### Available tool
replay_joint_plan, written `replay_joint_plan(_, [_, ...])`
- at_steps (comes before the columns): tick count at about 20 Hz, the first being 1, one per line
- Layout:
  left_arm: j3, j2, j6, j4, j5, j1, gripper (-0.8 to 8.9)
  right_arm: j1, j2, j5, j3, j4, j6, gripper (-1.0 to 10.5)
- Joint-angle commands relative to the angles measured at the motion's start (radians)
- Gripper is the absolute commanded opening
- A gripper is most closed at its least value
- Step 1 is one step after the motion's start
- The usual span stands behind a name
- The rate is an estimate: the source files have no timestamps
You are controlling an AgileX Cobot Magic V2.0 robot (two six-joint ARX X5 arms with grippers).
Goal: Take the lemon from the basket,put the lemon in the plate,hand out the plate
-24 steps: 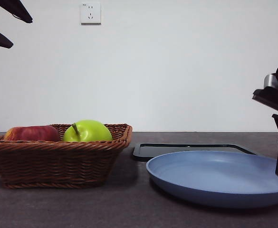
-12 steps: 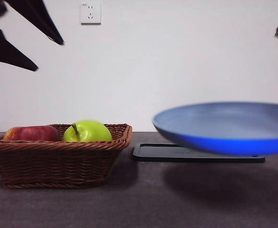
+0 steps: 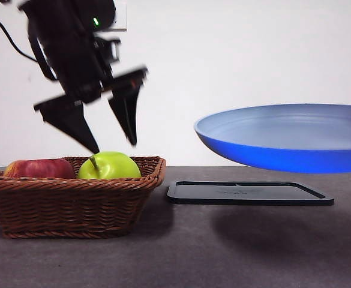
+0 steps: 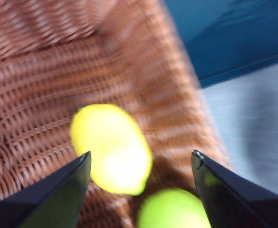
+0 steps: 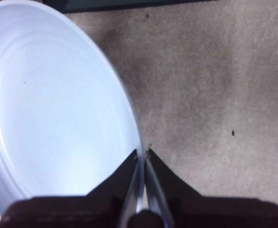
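Observation:
The brown wicker basket [image 3: 73, 201] sits on the left of the table with a green apple [image 3: 109, 166] and a red apple [image 3: 38, 168] showing over its rim. My left gripper [image 3: 112, 144] hangs open just above the basket. Its wrist view shows the yellow lemon [image 4: 112, 149] lying on the basket's woven floor [image 4: 29, 109] between the spread jaws of that gripper [image 4: 141, 159], beside the green apple [image 4: 174, 209]. The light-blue plate [image 3: 289, 138] floats above the table at the right, its rim [image 5: 138, 142] pinched in my shut right gripper [image 5: 142, 153].
A flat black tray [image 3: 250, 192] lies on the table under the raised plate. A white wall socket sits behind the left arm. The dark table [image 5: 215, 95] shows bare beneath the plate.
The left arm has dropped from the top left corner to just above the basket. The plate has been lifted off the table and now hangs higher.

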Motion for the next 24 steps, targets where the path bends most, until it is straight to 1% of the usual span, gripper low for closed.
replay_joint_plan(1, [0.026,0.074,-0.002,0.002,-0.024,-0.007,3.67,0.001,0.004,-0.002,0.013,0.005,-0.002,0.0])
replay_joint_plan(3, [0.026,0.110,-0.002,0.002,-0.071,-0.007,3.67,0.001,0.004,-0.002,0.013,0.005,-0.002,0.0])
replay_joint_plan(7, [0.026,0.135,0.004,0.046,-0.069,-0.007,3.66,0.001,0.004,-0.002,0.013,0.005,-0.002,0.0])
replay_joint_plan(11, [0.026,0.135,0.073,0.053,-0.064,-0.007,3.51,0.001,0.004,-0.002,0.013,0.005,-0.005,0.0])
replay_joint_plan(13, [0.026,0.135,0.097,0.049,-0.064,-0.007,2.23,0.001,0.004,-0.002,0.013,0.005,-0.005,0.0])
replay_joint_plan(14, [0.026,0.135,0.109,0.049,-0.063,-0.007,1.86,0.001,0.004,-0.002,0.013,0.005,-0.005,0.0])
replay_joint_plan(16, [0.026,0.131,0.151,0.051,-0.068,-0.006,1.78,0.001,0.004,-0.002,0.013,0.006,-0.005,0.0])
replay_joint_plan(18, [0.034,0.086,0.161,0.033,-0.070,0.016,1.78,0.001,0.005,-0.002,0.013,0.011,-0.005,0.0])
replay_joint_plan(21, [0.077,-0.063,0.161,-0.007,-0.063,0.033,1.78,0.002,0.009,-0.003,0.013,0.040,0.002,0.0])
replay_joint_plan(22, [0.078,-0.124,0.159,0.003,-0.043,0.027,1.78,0.002,0.010,-0.003,0.013,0.051,0.026,0.0])
replay_joint_plan(23, [0.078,-0.180,0.158,0.012,0.019,0.011,1.78,0.002,0.013,-0.003,0.013,0.060,0.034,0.0])
replay_joint_plan(24, [0.078,-0.225,0.154,0.015,0.108,-0.015,1.78,0.002,0.015,-0.003,0.013,0.061,0.034,0.0])
